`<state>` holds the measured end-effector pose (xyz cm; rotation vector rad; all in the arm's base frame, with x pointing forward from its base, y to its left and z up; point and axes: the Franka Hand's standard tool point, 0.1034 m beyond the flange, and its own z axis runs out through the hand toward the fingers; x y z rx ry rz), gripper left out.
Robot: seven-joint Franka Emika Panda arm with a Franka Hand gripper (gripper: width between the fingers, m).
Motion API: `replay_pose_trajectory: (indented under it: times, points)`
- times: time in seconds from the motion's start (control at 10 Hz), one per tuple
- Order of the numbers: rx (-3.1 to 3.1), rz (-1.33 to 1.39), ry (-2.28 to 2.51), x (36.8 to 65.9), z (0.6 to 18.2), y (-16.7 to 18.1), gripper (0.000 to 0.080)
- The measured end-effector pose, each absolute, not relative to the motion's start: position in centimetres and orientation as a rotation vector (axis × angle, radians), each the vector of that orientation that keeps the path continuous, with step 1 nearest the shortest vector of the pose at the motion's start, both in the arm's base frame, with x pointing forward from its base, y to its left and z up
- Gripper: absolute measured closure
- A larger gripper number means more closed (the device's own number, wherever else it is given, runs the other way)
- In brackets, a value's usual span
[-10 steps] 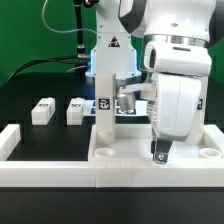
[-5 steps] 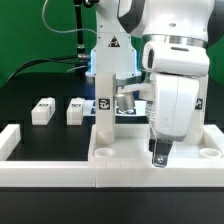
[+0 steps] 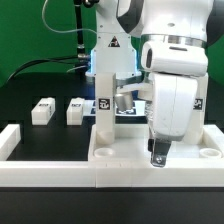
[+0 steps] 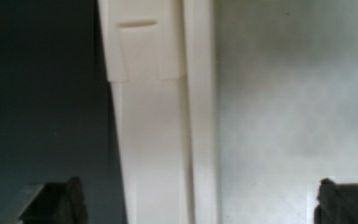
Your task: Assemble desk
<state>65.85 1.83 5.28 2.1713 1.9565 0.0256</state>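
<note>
The desk's white panel (image 3: 125,152) lies flat near the front, its raised rim showing. One white tagged leg post (image 3: 105,112) stands upright at the panel's corner on the exterior view's left. Two more leg posts (image 3: 41,110) (image 3: 75,110) lie on the black table. My gripper (image 3: 158,152) hangs low over the panel, right of the upright post. In the wrist view the gripper (image 4: 202,203) is open. Its dark fingertips (image 4: 59,202) stand far apart on either side of the panel's long white rim (image 4: 149,120), gripping nothing. Black table lies to one side, pale panel surface (image 4: 291,110) to the other.
A long low white rail (image 3: 12,140) with L-shaped ends runs along the front, and the panel rests against it. The robot's base (image 3: 108,50) and cables stand behind the upright post. A green backdrop closes the far side.
The arm stays in the same place over the panel. No part has visibly moved.
</note>
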Motion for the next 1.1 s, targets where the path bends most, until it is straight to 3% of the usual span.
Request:
replay_pose_trajectory:
  times: [0.2, 0.3, 0.5, 0.9, 1.1]
  points:
    - [2.22, -0.015, 1.911, 66.0, 10.4, -0.1, 0.0151]
    - [2.233, -0.018, 1.891, 66.0, 11.4, -1.0, 0.0151]
    - [2.348, 0.003, 1.729, 66.4, 11.9, -2.5, 0.0151]
    - [2.6, 0.052, 1.334, 66.3, 11.7, -2.3, 0.0151]
    - [2.693, 0.054, 1.216, 65.0, 13.4, -4.9, 0.0151]
